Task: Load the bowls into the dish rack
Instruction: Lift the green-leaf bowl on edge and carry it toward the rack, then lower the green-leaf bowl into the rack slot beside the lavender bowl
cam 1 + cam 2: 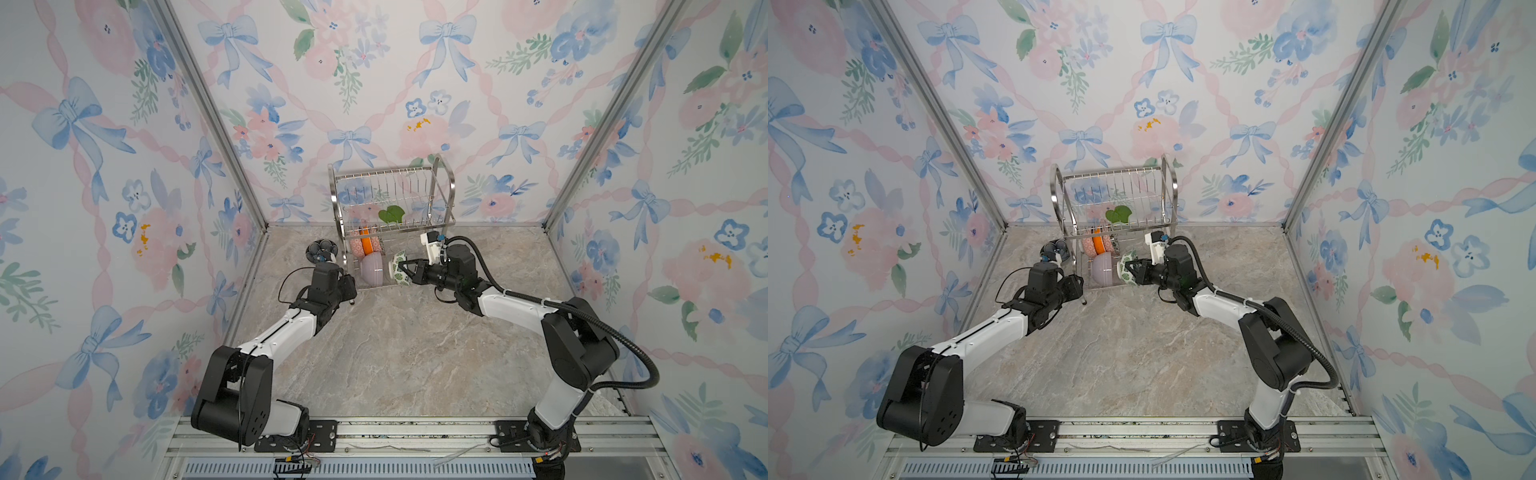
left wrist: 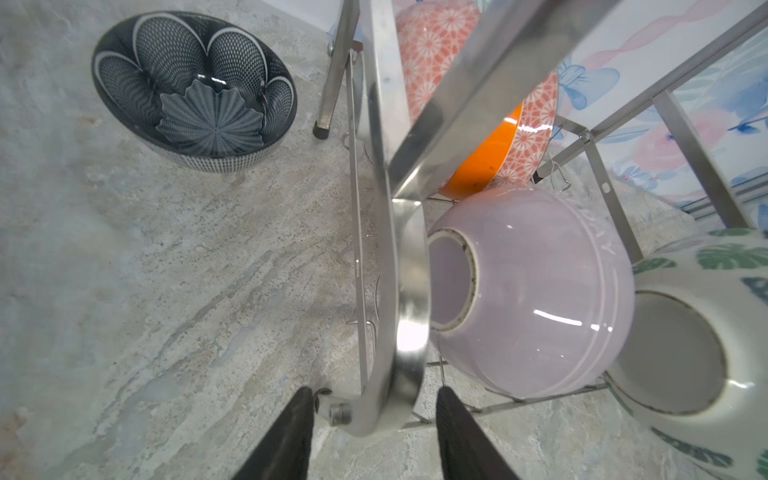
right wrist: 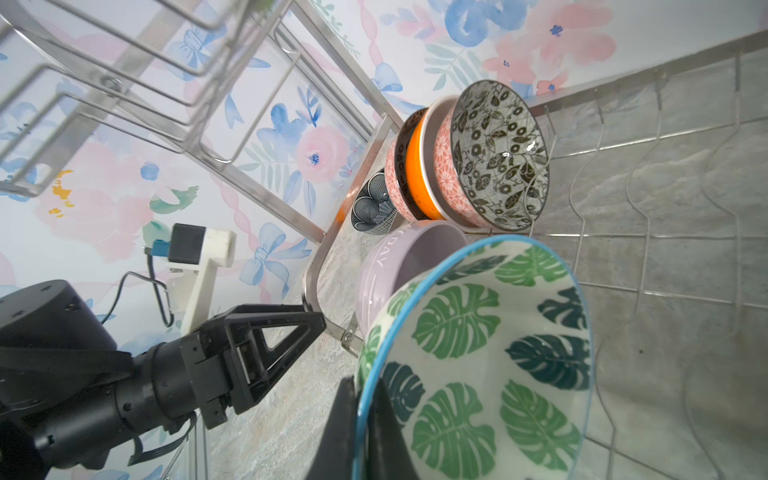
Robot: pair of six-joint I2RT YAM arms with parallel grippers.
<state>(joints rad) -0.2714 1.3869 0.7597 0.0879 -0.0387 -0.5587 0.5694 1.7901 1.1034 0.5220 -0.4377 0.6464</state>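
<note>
Currently the right gripper (image 1: 402, 266) is clamped on the rim of the green-leaf bowl (image 3: 478, 353), holding it on edge over the lower shelf of the dish rack (image 2: 405, 291), just beside the lavender bowl (image 3: 374, 282). The letters "DAY" are legible near the lavender rim; any further lettering is hidden. The left gripper (image 2: 375, 392) is partly open and holds nothing, its fingers astride the rack's curved side frame with narrow gaps. The dark blue bowl (image 2: 195, 91) sits on the table (image 2: 166, 291) outside the rack.
</note>
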